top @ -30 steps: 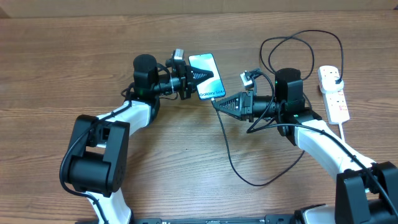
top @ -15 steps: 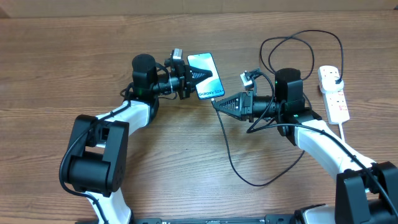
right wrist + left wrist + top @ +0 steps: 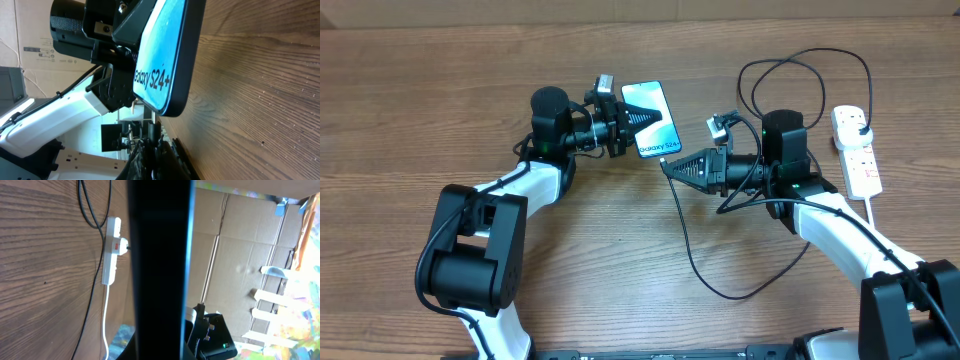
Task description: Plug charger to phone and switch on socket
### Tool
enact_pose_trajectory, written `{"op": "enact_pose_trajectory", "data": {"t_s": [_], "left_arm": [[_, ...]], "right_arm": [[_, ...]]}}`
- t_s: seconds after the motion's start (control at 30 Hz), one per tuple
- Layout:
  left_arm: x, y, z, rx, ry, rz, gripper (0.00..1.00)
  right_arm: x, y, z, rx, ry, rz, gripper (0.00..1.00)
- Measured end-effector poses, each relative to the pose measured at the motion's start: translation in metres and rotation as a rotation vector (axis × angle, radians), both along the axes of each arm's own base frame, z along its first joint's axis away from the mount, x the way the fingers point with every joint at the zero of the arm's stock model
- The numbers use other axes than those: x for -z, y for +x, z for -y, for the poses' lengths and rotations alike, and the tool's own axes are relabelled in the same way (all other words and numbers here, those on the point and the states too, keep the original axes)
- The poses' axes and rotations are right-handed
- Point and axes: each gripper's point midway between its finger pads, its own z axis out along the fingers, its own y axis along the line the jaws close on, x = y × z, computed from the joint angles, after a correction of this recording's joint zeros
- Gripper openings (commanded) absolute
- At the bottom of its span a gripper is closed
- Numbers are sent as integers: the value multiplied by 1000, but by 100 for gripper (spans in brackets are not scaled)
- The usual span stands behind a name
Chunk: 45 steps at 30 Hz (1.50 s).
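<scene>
The wooden table (image 3: 420, 100) is matte and grained, so it offers decent friction. The socket (image 3: 857, 150) is a rigid white plastic strip with red-marked switches, lying flat at my far right. I judge it light enough to skid when a switch is pressed.

The phone (image 3: 656, 100) is a slim, glossy slab, stiff but slippery and fragile at the glass. The left gripper (image 3: 645, 122) is clamped on its front and back faces, holding it tilted above the wood. That is the right place to hold it.

The charger (image 3: 688, 255) is a thin, limp black cable. The right gripper (image 3: 667, 166) is pinched tight on its stiff connector end, right at the phone's bottom edge. I cannot tell whether it is seated.
</scene>
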Motion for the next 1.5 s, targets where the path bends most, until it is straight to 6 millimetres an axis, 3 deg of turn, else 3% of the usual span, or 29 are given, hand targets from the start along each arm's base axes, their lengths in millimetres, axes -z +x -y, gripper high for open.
{"op": "enact_pose_trajectory", "data": {"t_s": [1.5], "left_arm": [[1, -1, 0, 3, 1, -8, 4]], "right_arm": [[-2, 5, 0, 15, -3, 28, 4]]}}
